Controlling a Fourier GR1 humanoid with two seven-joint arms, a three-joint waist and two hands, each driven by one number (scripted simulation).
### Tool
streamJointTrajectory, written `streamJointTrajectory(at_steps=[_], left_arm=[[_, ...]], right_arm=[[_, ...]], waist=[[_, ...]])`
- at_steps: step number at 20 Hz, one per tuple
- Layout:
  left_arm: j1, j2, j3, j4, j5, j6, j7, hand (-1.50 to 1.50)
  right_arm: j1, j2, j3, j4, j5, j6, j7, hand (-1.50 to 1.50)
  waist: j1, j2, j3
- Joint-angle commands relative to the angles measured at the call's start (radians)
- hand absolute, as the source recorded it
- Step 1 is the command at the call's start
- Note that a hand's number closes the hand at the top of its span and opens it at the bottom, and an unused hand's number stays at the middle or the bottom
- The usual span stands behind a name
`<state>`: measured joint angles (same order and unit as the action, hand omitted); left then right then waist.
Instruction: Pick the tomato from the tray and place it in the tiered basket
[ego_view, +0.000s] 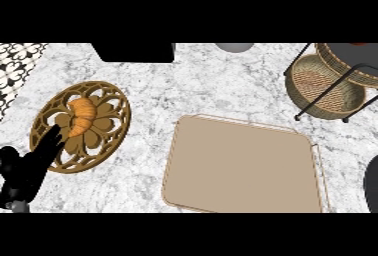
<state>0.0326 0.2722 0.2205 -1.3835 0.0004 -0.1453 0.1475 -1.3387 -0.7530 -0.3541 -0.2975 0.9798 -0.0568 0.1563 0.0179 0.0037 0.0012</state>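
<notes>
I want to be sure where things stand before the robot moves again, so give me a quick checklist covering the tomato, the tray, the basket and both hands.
1. Tomato on the tray: not ok, no tomato shows on it.
2. Tomato in the tiered basket: cannot tell; only a red sliver shows at the upper tier's edge.
3. Left hand free: ok, open and holding nothing, at lower left by the trivet.
4. Right hand ready: cannot tell; only a dark shape shows at the right edge.
5. Croissant out of the way: ok, it lies on the trivet, apart from the tray.
</notes>
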Motion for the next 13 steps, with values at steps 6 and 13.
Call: streamJointTrajectory(at_steps=[6, 13], left_arm=[[0.037, 0.001, 0.017, -0.011, -0.004, 0.012, -0.005, 0.0], [0.037, -0.001, 0.028, 0.022, -0.004, 0.009, -0.029, 0.0]], right_arm=[[0.063, -0.209, -0.291, 0.015, -0.294, 0.151, -0.075, -1.5], [0.293, -0.315, -0.437, 0.015, -0.471, 0.358, -0.278, -1.5]], waist=[[-0.037, -0.01, 0.001], [-0.048, -0.01, -0.001]])
